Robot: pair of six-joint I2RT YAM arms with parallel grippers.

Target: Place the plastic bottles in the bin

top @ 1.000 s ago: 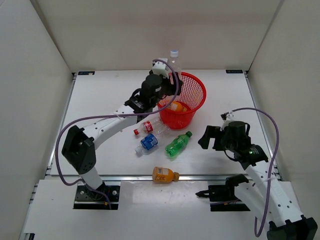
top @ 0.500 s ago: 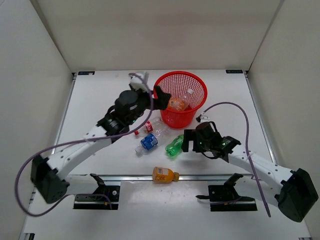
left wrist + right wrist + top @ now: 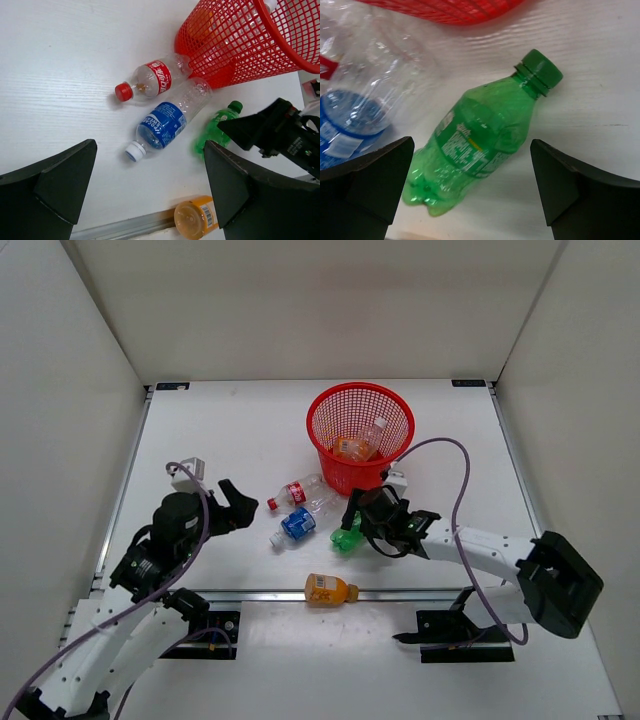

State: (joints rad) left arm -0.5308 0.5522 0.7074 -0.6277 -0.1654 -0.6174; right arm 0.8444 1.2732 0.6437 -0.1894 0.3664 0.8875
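The red mesh bin (image 3: 312, 435) stands at the table's middle back, holding an orange-filled bottle (image 3: 350, 448) and a clear white-capped bottle (image 3: 373, 432). Lying in front of it are a red-label bottle (image 3: 297, 492), a blue-label bottle (image 3: 293, 525) and a green bottle (image 3: 345, 538). An orange-filled bottle (image 3: 330, 589) lies at the front edge. My right gripper (image 3: 355, 521) is open, its fingers on either side of the green bottle (image 3: 480, 145). My left gripper (image 3: 238, 505) is open and empty, left of the bottles (image 3: 167, 120).
The table's metal front rail (image 3: 250, 592) runs under the orange-filled bottle. White enclosure walls (image 3: 70, 390) close in the left, back and right. The bin's wall (image 3: 455, 10) is just beyond the green bottle's cap in the right wrist view.
My left arm has drawn back from the bin to the near left; the clear bottle it held over the bin now lies inside. My right arm has reached left over the green bottle.
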